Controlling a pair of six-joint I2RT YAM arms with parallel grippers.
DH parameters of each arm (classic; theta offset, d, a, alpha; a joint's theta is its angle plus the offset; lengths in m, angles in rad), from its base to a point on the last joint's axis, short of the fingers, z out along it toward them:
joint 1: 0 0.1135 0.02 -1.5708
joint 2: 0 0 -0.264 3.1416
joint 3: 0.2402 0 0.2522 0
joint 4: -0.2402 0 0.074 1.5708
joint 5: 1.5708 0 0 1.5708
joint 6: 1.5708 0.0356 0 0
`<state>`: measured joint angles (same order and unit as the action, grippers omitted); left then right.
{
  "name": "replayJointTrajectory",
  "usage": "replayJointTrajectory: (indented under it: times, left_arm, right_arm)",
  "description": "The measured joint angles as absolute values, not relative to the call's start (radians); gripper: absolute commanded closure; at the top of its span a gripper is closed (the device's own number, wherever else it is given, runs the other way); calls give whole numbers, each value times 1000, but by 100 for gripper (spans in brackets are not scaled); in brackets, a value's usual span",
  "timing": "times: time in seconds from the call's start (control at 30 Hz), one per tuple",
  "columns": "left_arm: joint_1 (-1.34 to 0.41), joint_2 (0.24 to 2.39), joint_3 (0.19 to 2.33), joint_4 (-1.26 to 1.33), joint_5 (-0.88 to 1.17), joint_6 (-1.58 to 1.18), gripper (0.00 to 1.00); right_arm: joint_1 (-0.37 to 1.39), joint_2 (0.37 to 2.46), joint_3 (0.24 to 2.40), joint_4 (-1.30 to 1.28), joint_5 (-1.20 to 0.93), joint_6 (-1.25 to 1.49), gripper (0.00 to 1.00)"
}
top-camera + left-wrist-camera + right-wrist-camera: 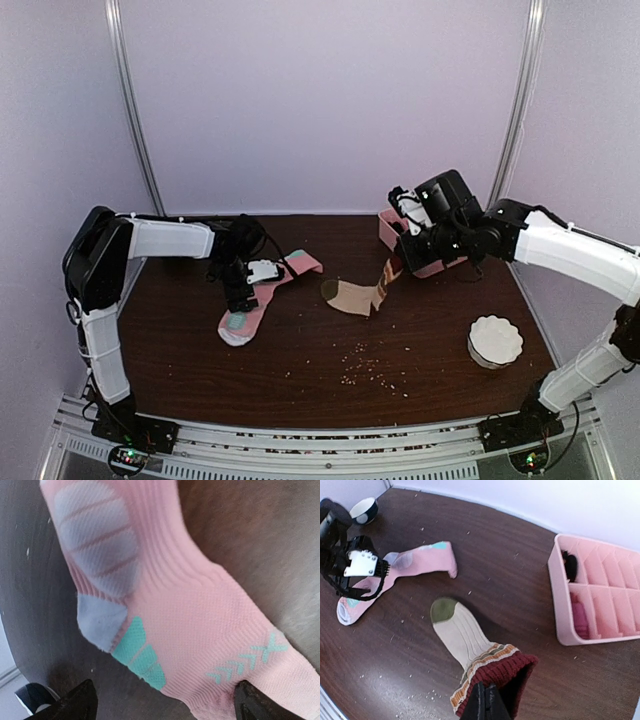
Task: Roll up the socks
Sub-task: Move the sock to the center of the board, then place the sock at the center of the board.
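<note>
two socks: left fingers [238, 298] spread over the pink sock [200, 615], right fingers [487, 705] pinching the beige sock [462, 635].

Sock [252, 312] left, second sock [352, 297] centre, tray [386, 228] right-rear, bowl [478, 330] right-front.

You see ribbed knit cloth on pink sock [200, 620] and beige sock [462, 635]; table [200, 385] dark wood-grain, faint sheen; tray [559, 605] smooth plastic.
</note>
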<state>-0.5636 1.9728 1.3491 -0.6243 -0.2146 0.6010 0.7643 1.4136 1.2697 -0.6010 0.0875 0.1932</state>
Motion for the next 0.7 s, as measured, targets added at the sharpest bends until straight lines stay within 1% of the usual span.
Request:
replayJointTrajectory:
  times: [0.2,0.33,0.47,0.57,0.7]
  left_arm:
    - [-476,1937,1319,-629,-247,585,2]
    - [-465,1835,1293,-677,-203,573,2]
    - [-427,1664,1285,-709,-97,565,2]
    - [-387,1553,1256,-713,-41,577,2]
    - [-373,1475,1170,-731,24,612,2]
  right_arm:
    - [701,1572,1596,-653,165,65,100]
    - [755,1690,1736,-667,194,-21,100]
    - [905,1790,1738,-678,202,-76,100]
    - [1048,1880,1693,-676,176,-79,100]
    - [1190,1971,1613,-666,96,-25,100]
